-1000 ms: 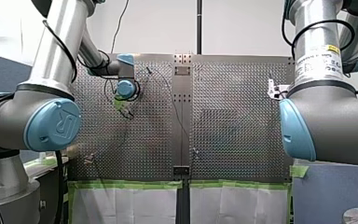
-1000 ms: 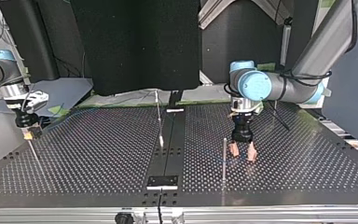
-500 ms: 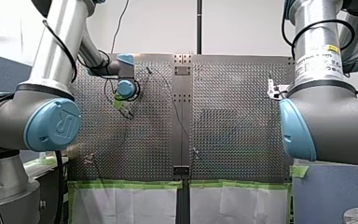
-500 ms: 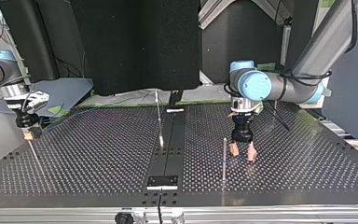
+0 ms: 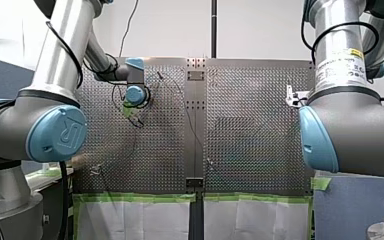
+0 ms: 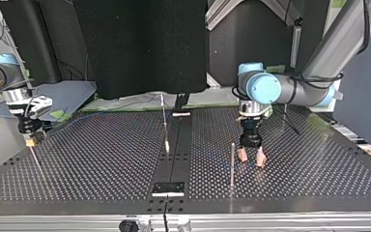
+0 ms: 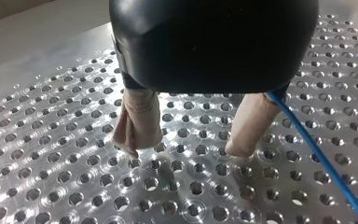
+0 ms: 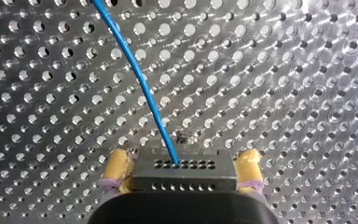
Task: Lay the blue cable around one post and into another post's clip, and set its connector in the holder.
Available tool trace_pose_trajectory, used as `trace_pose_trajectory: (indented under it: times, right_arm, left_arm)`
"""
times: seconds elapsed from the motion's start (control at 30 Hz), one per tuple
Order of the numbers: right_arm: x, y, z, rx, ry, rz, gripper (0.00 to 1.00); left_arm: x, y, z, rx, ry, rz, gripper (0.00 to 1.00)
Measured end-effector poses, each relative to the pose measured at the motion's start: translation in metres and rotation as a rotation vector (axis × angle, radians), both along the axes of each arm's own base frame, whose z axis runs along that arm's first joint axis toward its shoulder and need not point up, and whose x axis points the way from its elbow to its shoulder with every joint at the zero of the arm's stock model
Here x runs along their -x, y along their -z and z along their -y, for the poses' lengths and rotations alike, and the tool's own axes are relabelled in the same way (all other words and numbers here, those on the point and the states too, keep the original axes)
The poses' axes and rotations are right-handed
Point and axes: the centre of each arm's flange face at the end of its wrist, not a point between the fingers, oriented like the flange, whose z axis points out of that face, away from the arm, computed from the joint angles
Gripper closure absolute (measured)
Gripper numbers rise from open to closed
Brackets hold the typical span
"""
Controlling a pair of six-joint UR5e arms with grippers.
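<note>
Blue cable (image 8: 140, 79): lies across the perforated table (image 8: 284, 93) and ends in the connector (image 8: 182, 176).
Connector: clamped by the right gripper (image 8: 183, 163), between its yellow pads.
Left gripper (image 7: 186, 147): beige fingers spread and empty, just above the table; the cable runs just beside one.
Surroundings: thin post (image 6: 232, 164) near the left gripper; black panel (image 6: 140, 43) behind the table.

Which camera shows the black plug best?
The right wrist view: the plug fills the gap between my right tool's yellow pads. The top view shows at most a speck; the others show nothing of it.
</note>
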Motion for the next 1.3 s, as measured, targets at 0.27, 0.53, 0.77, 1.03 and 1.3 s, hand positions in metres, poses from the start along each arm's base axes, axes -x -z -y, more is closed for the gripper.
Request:
trace_pose_trajectory:
  times: [0.27,0.53,0.77,1.03,1.3]
  right_arm:
    - [0.001,0.0,0.001,0.003,0.006,0.001,0.0]
    - [0.0,0.0,0.001,0.003,0.007,0.001,0.0]
    - [-0.002,0.0,0.0,0.002,0.005,0.001,0.0]
    - [-0.004,0.0,0.0,0.001,0.002,0.001,0.0]
    - [-0.004,0.0,0.0,0.0,0.005,0.001,0.0]
  left_arm:
    - [0.0,0.0,0.0,0.0,0.003,0.001,0.0]
    - [-0.001,0.0,-0.001,0.005,0.004,0.001,0.0]
    - [0.0,0.001,-0.003,-0.006,0.0,-0.012,0.0]
    - [0.002,0.0,-0.004,-0.004,-0.004,-0.021,0.0]
    - [0.01,-0.006,-0.003,-0.027,-0.01,-0.051,0.0]
